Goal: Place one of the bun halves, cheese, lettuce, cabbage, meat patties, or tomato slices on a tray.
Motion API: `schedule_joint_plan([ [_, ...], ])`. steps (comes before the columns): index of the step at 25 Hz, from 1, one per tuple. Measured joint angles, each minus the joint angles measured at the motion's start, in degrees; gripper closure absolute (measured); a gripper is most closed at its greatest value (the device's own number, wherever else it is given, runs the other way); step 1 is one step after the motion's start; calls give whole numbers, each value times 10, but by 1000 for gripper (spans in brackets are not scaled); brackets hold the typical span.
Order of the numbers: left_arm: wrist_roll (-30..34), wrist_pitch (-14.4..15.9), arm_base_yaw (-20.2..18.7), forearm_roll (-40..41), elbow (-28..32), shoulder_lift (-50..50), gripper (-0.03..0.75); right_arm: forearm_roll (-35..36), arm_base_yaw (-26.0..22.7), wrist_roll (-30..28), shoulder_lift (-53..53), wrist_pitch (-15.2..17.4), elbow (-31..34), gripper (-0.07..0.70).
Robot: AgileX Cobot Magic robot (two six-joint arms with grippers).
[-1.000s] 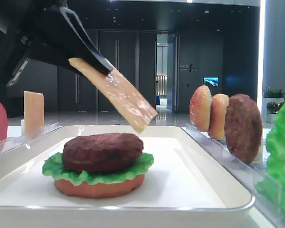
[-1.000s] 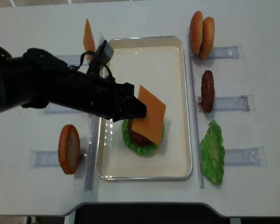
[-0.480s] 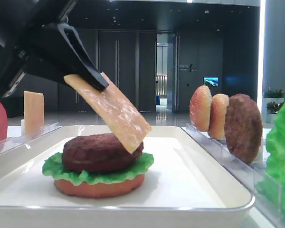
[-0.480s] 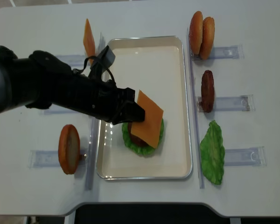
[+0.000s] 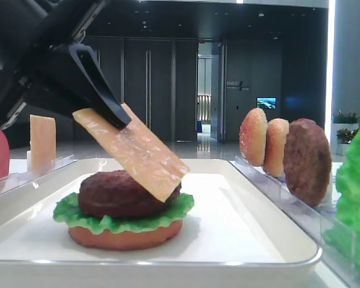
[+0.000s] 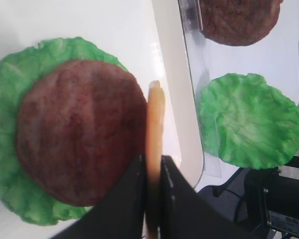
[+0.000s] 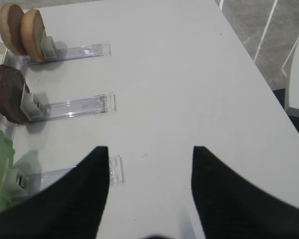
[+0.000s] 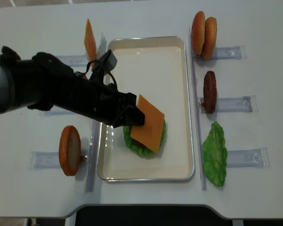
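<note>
Over the tray (image 8: 177, 162), front half: my left gripper (image 8: 134, 116) is clamped on one edge of the cheese (image 8: 147, 123), which hangs tilted, low corner just at or touching the meat patty (image 5: 117, 195). The low view cannot settle contact. The patty sits on lettuce (image 5: 69, 211) over a bun half (image 5: 126, 237). In the left wrist view the slice is edge-on between the closed jaws, off toward one side of the patty rather than centred.

Step in hand, I judge: laying the cheese on the stack. Next I would level the slice, bring it over the patty's middle, lower it flat, then part the jaws. The risk is that it slides off the domed top.

Right gripper (image 7: 149, 172): fingers spread, holding nothing, over bare table well right of the tray.

Farther out: spare lettuce leaf (image 8: 214, 153), spare patty (image 8: 210, 92), two bun halves (image 8: 203, 35) on the right racks; tomato slice (image 8: 70, 149) and second cheese slice (image 8: 89, 40) left.
</note>
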Motion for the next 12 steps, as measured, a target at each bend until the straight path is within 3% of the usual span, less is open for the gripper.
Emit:
schedule_joint_plan([
  [12, -9, -15, 0, 19, 0, 0, 681, 0, 0, 0, 0, 0, 0, 270],
])
